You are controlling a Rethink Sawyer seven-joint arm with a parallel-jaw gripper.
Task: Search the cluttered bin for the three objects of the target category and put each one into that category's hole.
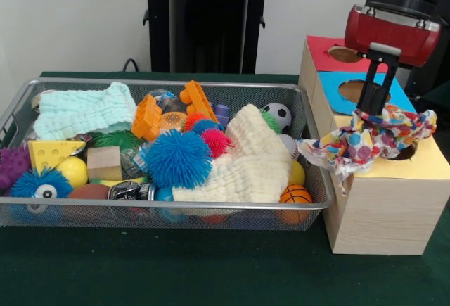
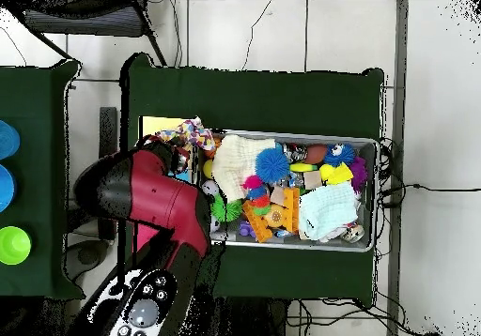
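Front view: tool point(image 1: 370, 109) grips one patterned cloth point(image 1: 369, 137); two cloths point(image 1: 242, 158) in bin point(image 1: 176, 214).

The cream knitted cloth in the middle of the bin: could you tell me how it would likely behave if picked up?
The cream knitted cloth would probably hang floppy, since it already sags over the toys beneath. It looks light for its bulk. Lifting it may disturb the blue spiky ball touching its edge, and its loose weave could snag.
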